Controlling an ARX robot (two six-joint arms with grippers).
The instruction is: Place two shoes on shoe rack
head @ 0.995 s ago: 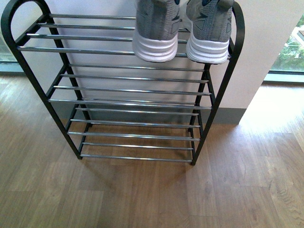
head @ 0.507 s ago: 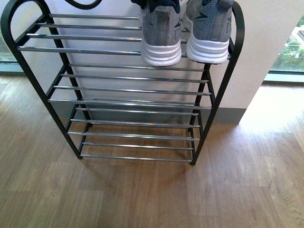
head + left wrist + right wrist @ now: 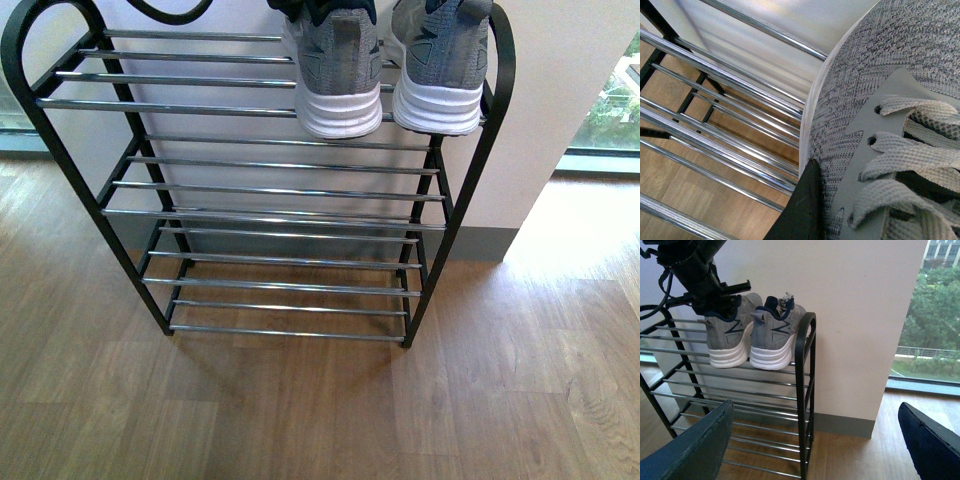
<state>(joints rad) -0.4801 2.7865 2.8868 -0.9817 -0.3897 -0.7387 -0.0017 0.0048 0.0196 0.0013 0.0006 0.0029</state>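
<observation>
The shoe rack [image 3: 270,214] stands against the wall, a black frame with chrome bars. Two grey sneakers sit side by side at the right end of its top tier, heels overhanging the front bar. The right sneaker [image 3: 440,62] rests by the arched end. My left gripper [image 3: 723,303] is shut on the collar of the left sneaker [image 3: 338,72], reaching down from above. In the left wrist view one black finger [image 3: 802,205] presses on the knit side [image 3: 875,75] beside the laces. My right gripper [image 3: 812,450] hangs open with nothing in it, well short of the rack's right end [image 3: 805,390].
A black cable [image 3: 170,12] loops over the rack's top left. A pale wall [image 3: 560,80] backs the rack and ends in a corner at the right, with a window [image 3: 615,100] beyond. Wooden floor [image 3: 320,410] lies in front.
The left sneaker has shifted a little to the right, closer to the other sneaker. A loop of black cable has come into view at the top left.
</observation>
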